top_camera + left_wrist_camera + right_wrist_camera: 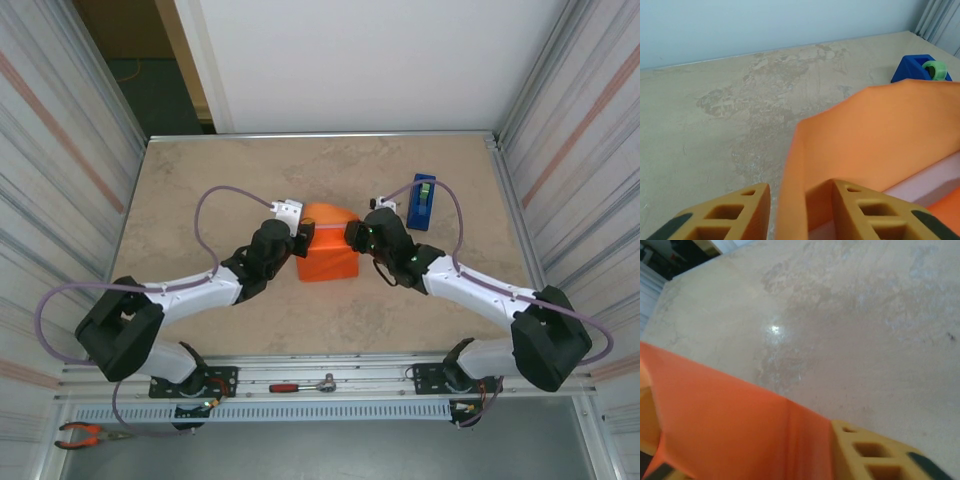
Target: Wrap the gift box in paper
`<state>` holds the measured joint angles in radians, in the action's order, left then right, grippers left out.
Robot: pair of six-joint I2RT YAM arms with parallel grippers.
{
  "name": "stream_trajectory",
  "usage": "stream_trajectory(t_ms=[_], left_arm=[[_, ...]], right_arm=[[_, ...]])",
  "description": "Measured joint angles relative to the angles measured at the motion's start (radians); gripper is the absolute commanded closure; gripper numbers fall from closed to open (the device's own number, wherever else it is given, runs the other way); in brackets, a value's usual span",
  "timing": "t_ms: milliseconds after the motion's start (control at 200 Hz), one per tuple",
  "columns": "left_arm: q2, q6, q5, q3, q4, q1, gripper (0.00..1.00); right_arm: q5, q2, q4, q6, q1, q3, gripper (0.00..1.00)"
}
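Small squarish gift box in an orange paper skin (328, 262) is seen mid-table, flanked by both grippers. A blue tape dispenser with a green roll (421, 203) is parked near it, on its far right. The left gripper (301, 236) is placed at the box's far-left corner and the right gripper (351, 233) at its far-right corner.

Left wrist view: jaws are apart. A raised flap of the thin bright orange paper sheet (875, 135) is stood between them, against one finger (875, 210) and just clear of the other.

Right wrist view: jaws are partly apart, with the paper spread across the gap. No pinch is seen.
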<state>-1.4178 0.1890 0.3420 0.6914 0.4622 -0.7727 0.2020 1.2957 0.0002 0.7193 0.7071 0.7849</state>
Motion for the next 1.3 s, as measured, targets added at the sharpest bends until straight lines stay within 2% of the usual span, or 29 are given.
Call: stream_trajectory(t_ms=[115, 281, 356, 471, 566, 691, 807, 997, 1298], left_arm=[[-0.006, 0.004, 0.009, 0.000, 0.010, -0.003, 0.68], [-0.008, 0.003, 0.020, 0.000, 0.014, -0.009, 0.71], [-0.008, 0.002, 0.025, 0.000, 0.014, -0.014, 0.71], [-0.008, -0.004, 0.037, 0.000, 0.014, -0.022, 0.72], [-0.009, -0.010, 0.049, 0.000, 0.012, -0.029, 0.72], [-0.009, -0.016, 0.061, 0.002, 0.007, -0.033, 0.73], [-0.009, -0.020, 0.065, 0.005, 0.003, -0.035, 0.73], [-0.009, -0.021, 0.080, 0.008, -0.008, -0.041, 0.73], [-0.009, -0.020, 0.097, 0.011, -0.012, -0.041, 0.73]], right_arm=[[-0.074, -0.064, -0.096, -0.010, -0.049, 0.024, 0.34], [-0.137, -0.194, -0.138, -0.013, -0.145, 0.041, 0.36], [-0.176, -0.216, -0.134, 0.005, -0.216, 0.040, 0.47], [-0.239, -0.184, -0.101, 0.051, -0.311, 0.013, 0.78], [-0.293, -0.110, -0.075, 0.089, -0.342, 0.002, 0.91], [-0.352, -0.017, -0.012, 0.128, -0.336, 0.002, 1.00], [-0.381, 0.039, 0.037, 0.142, -0.302, 0.003, 1.00], [-0.387, 0.060, 0.077, 0.142, -0.193, 0.011, 1.00], [-0.319, 0.023, 0.043, 0.112, -0.145, 0.019, 1.00]])
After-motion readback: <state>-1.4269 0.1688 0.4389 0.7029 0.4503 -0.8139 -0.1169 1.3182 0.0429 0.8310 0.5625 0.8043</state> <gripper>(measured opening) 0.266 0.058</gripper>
